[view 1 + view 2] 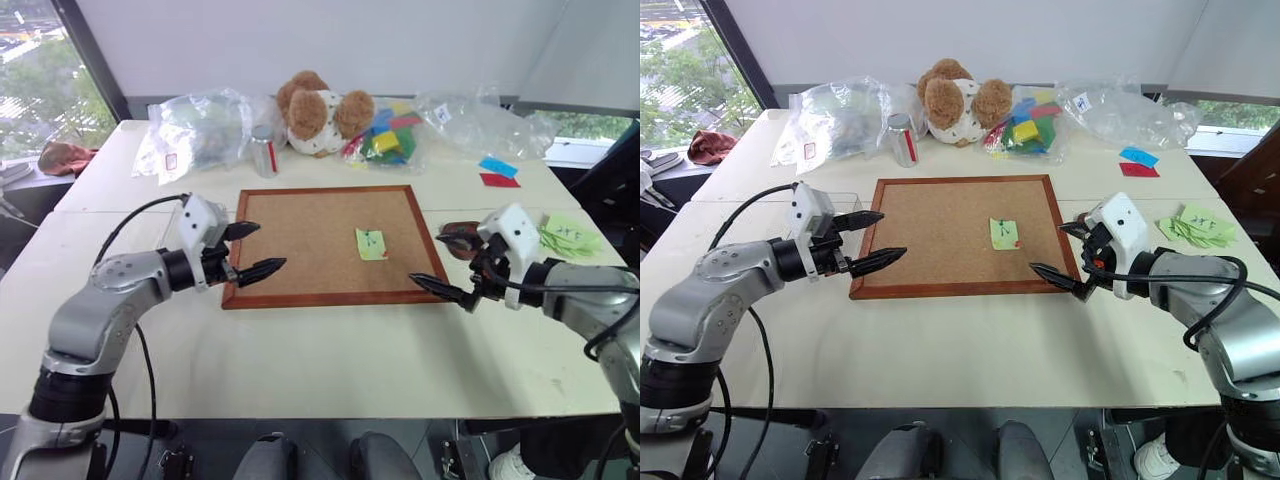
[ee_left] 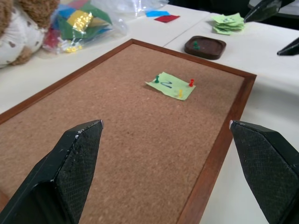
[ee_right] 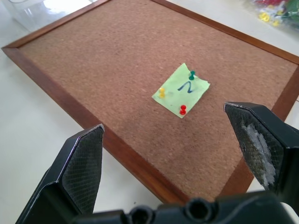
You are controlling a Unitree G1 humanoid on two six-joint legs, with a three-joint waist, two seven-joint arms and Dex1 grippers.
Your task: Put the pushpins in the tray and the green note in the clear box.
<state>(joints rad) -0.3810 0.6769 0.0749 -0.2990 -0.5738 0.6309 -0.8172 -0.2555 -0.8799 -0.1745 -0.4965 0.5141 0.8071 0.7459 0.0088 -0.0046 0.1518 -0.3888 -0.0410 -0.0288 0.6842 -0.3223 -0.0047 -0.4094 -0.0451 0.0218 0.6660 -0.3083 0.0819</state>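
Note:
The green note (image 1: 370, 243) lies on the right half of the corkboard (image 1: 300, 250), pinned by a green pushpin (image 3: 191, 74), a yellow pushpin (image 3: 162, 92) and a red pushpin (image 3: 182, 110). The dark reddish-brown tray (image 2: 205, 46) sits off the board's right edge and holds one green pin (image 2: 196, 45). My left gripper (image 1: 262, 248) hovers open over the board's left edge. At the board's right edge, in front of the tray, my right gripper (image 1: 428, 258) hovers open. Both are empty. The clear box (image 3: 30, 11) stands beside the board's left edge, mostly hidden behind my left gripper.
A pile of pale green notes (image 1: 570, 235) lies at the right. Blue (image 1: 498, 167) and red (image 1: 498, 181) slips lie behind the tray. A teddy bear (image 1: 318, 110), a metal can (image 1: 263, 152) and plastic bags (image 1: 200, 130) line the table's back.

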